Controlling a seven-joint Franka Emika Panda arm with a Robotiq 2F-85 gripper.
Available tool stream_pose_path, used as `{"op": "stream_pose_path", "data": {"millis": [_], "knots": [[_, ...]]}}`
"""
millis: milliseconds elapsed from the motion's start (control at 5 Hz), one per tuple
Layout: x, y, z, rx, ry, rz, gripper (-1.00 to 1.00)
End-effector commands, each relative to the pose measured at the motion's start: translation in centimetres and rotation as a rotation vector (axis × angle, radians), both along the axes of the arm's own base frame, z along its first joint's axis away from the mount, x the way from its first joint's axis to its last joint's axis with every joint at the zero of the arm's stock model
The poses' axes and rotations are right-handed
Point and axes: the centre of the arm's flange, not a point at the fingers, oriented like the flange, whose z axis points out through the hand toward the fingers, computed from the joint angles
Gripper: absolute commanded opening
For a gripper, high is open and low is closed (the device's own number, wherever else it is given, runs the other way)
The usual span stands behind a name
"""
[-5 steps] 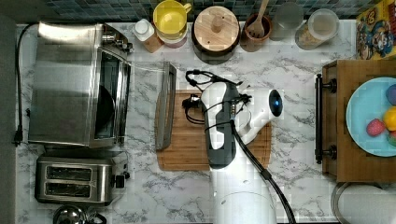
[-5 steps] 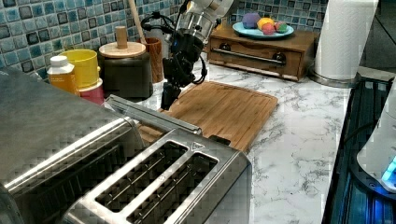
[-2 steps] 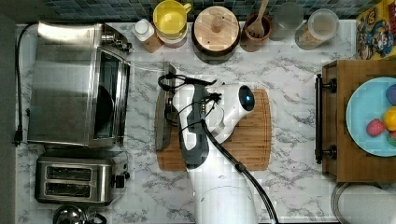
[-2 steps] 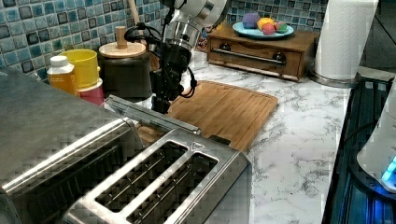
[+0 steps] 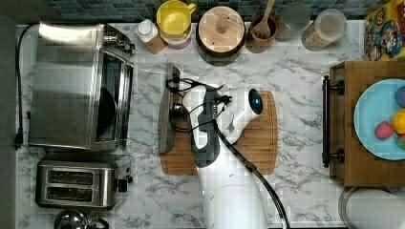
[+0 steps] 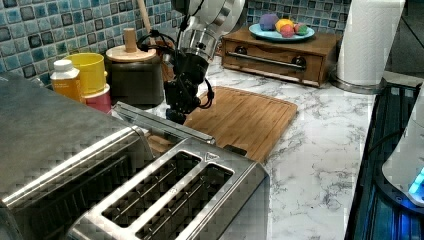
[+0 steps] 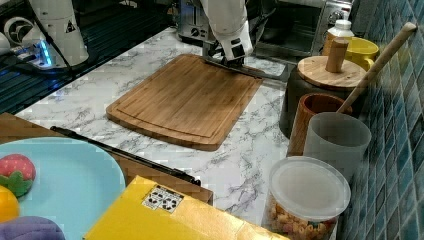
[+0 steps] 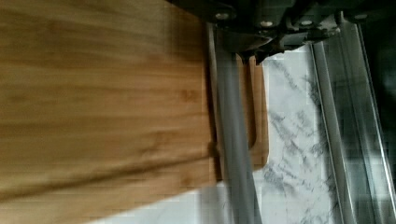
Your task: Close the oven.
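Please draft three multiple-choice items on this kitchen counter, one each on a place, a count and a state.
1. Where is the hand?
A. over the blue plate
B. at the handle end of the oven door
C. above the toaster

2. How many slots does the toaster have?
A. two
B. four
C. one

3. The oven door is:
A. shut
B. removed
C. folded down open

Answers:
1 B, the left view shows it at the door's outer edge, by the cutting board.
2 A, the top view shows two slots.
3 C, the door lies flat in front of the oven.

White marble countertop (image 5: 296, 52) below a blue-green mosaic tile wall (image 6: 30, 30).
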Motion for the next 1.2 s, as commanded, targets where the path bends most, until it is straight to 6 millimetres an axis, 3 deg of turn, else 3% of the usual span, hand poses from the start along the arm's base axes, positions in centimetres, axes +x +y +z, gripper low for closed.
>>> {"op": "stream_pose_path", "data": {"millis": [200,600,800,1000,1200], "knots": [[0.9,5.3,4.1,0.15,-0.075,0.021,-1.0],[0.9,8.9,9.1,0.148,-0.161,0.095,-1.0],[0.2,11.6,11.8,0.125,-0.228,0.131,-1.0],[0.1,14.1,15.8,0.112,-0.291,0.187,-1.0],[-0.1,16.3,17.7,0.076,-0.31,0.217,-1.0]]}}
